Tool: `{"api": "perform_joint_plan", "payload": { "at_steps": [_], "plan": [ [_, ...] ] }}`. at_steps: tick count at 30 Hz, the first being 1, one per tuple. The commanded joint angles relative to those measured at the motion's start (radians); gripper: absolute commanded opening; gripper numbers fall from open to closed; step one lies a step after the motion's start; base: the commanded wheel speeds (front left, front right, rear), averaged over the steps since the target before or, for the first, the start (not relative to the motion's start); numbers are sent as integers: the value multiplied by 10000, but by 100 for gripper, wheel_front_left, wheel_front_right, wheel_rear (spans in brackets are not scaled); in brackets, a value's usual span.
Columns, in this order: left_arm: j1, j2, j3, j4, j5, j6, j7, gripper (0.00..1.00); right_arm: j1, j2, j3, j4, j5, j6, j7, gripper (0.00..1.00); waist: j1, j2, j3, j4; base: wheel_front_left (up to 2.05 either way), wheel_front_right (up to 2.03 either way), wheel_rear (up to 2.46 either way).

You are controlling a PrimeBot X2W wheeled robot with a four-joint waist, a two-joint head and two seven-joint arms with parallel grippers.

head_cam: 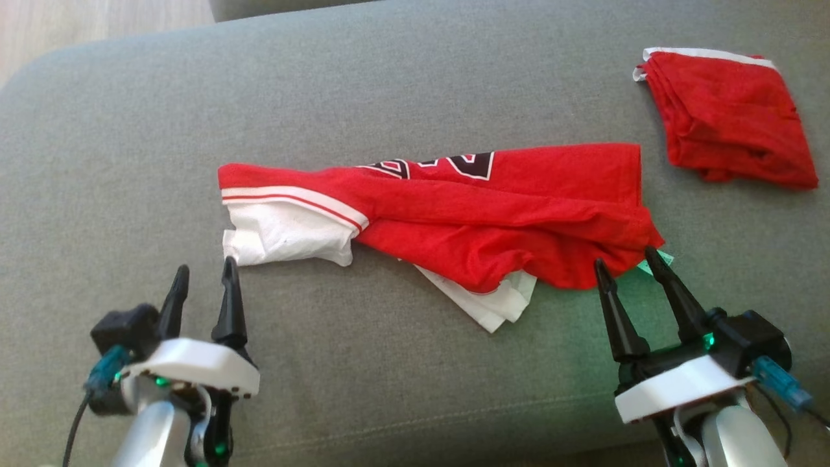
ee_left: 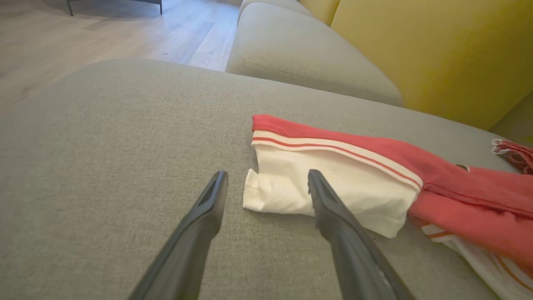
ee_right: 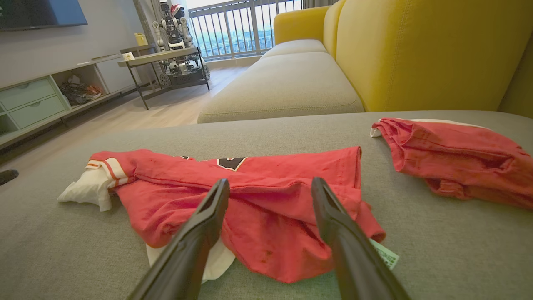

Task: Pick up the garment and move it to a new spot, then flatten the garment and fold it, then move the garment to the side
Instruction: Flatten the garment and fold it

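Lying crumpled mid-cushion: red-n-white shirt. L gripper spread wide, empty, just short of the white sleeve; R gripper spread too, empty, at shirt's right end.

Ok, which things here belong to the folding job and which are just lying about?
Job: crumpled red and white jersey with black lettering; left gripper, open; right gripper, open.
Lying about: folded red cloth garment with white trim, apart on the right; yellow sofa backrest.
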Motion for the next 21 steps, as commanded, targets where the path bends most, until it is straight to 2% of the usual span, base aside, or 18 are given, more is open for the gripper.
{"api": "perform_joint_plan", "payload": {
  "at_steps": [1, 10, 17, 20, 21],
  "plan": [
    [-843, 111, 352, 127, 243, -124, -90, 100, -423, -68, 268, -336, -34, -4, -92, 100, 0, 0, 124, -52, 0, 0, 0],
    [-2014, 509, -311, 2524, 908, -701, 18, 100, -578, -68, 269, -389, -87, -4, -92, 100, 0, 0, 525, -252, 0, 0, 0],
    [-2995, 544, -298, 3965, 1030, -680, -42, 100, -753, -68, 271, -480, -117, -4, -92, 100, 0, 0, 970, -336, 0, 0, 0],
    [-3226, 504, -379, 4456, 1029, -808, -49, 100, -818, -68, 284, -479, -135, -4, -92, 100, 0, 0, 1075, -353, 0, 0, 0],
    [-3296, 483, -401, 4601, 995, -921, -53, 84, -837, -68, 286, -475, -143, -4, -92, 100, 0, 0, 1095, -361, 0, 0, 0]
  ]
}}
